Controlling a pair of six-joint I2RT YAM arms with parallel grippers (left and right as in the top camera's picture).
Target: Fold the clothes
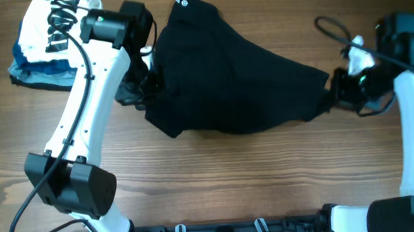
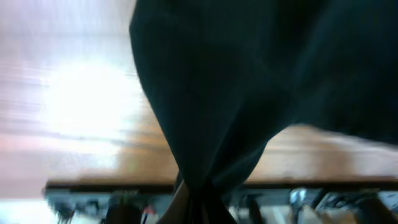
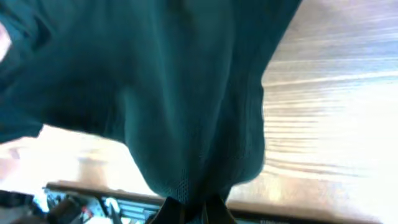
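The left tool (image 1: 147, 82) and right tool (image 1: 331, 89) each clamp opposite ends of the plain black soft-fabric T-shirt (image 1: 233, 72), which hangs over the wooden bench (image 1: 231, 178).

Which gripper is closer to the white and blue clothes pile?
Left. The left gripper pinches the black T-shirt beside the pile; the right gripper holds the shirt's far end.

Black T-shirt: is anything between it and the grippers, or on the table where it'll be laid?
Nothing visible. The left gripper and right gripper each pinch the black T-shirt, and the table in front of it is bare wood. The pile of clothes lies apart, far left.
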